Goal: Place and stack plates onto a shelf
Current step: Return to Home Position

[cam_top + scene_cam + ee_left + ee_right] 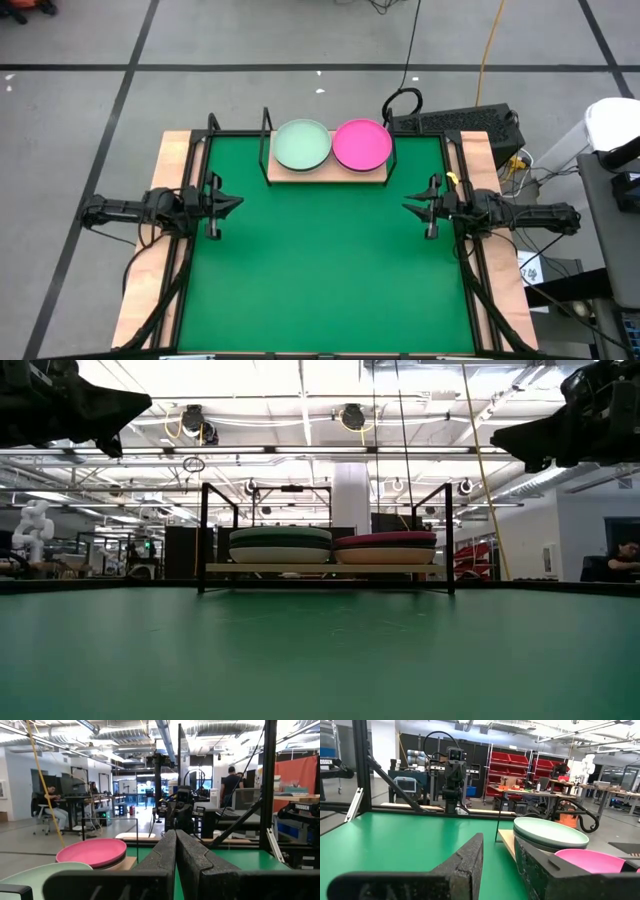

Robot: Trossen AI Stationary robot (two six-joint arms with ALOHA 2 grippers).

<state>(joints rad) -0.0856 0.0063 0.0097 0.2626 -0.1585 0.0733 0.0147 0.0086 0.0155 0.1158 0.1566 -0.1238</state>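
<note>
The wooden shelf (325, 176) stands at the far middle of the green mat. Two stacks of plates rest on its board, side by side. The left stack is topped by a mint green plate (302, 144). The right stack is topped by a magenta plate (362, 144). The low view shows each stack (280, 545) (385, 547) holding more than one plate. My left gripper (238, 204) hovers at the mat's left edge, shut and empty (176, 832). My right gripper (407, 208) hovers at the mat's right edge, slightly open and empty (499, 837).
The green mat (320, 280) lies between the two arms. Black wire uprights (266, 135) rise at the shelf's ends. A large dark object (460, 122) and cables lie beyond the table's far right corner. People sit and stand in the room behind.
</note>
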